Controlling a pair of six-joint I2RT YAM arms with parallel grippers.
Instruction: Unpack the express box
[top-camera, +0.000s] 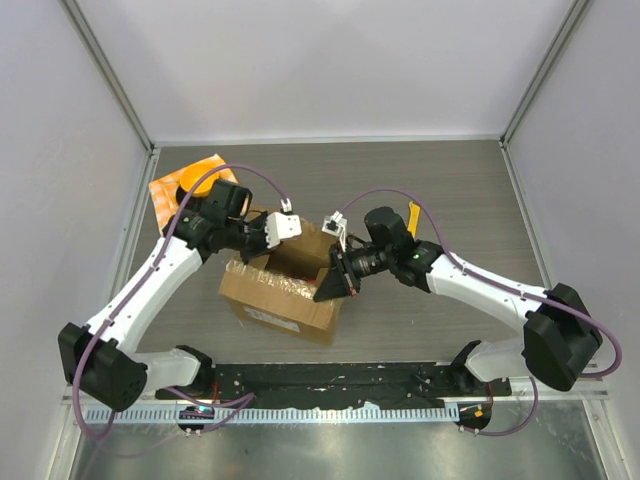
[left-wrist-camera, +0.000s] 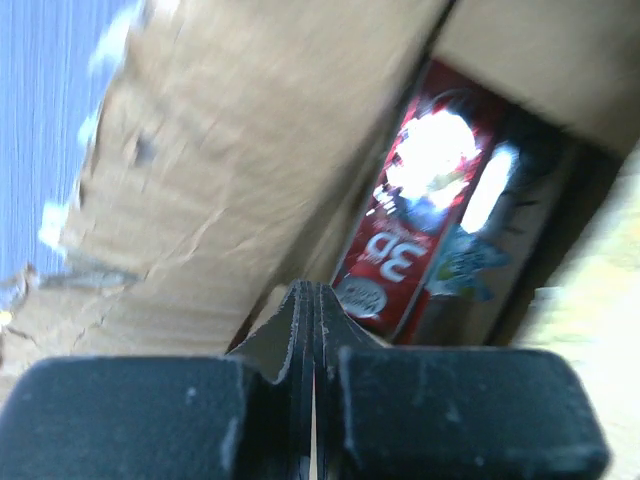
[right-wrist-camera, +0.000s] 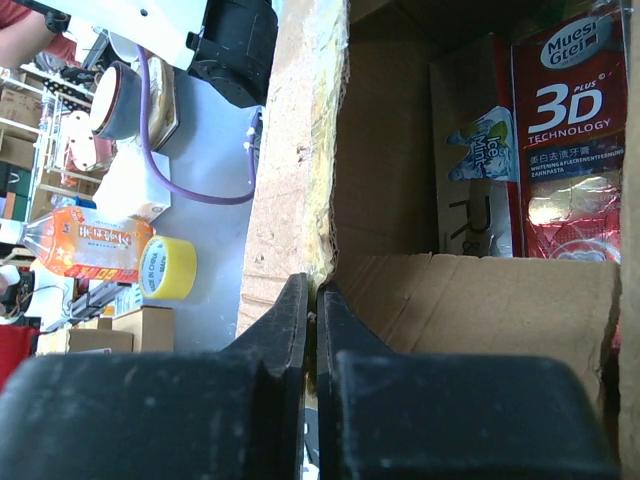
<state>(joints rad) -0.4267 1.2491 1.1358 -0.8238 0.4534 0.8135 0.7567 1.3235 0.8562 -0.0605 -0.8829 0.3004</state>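
Observation:
The express box (top-camera: 282, 292) is a brown cardboard box lying open at the table's middle, its white label facing the near side. My right gripper (top-camera: 335, 285) is at its right side. In the right wrist view this gripper (right-wrist-camera: 312, 285) is shut on the torn edge of a box flap (right-wrist-camera: 300, 150). My left gripper (top-camera: 258, 256) sits over the box's left rim. In the left wrist view it (left-wrist-camera: 315, 290) is shut, pointing into the box beside a flap (left-wrist-camera: 230, 160), with nothing visibly held. Inside lie a red "3D" package (right-wrist-camera: 570, 130) and a pale mint carton (right-wrist-camera: 475, 170).
An orange cloth (top-camera: 185, 180) lies at the back left, partly under the left arm. A yellow object (top-camera: 414, 218) lies behind the right arm. White walls close in the table on three sides. A yellow tape roll (right-wrist-camera: 168, 268) shows beyond the box.

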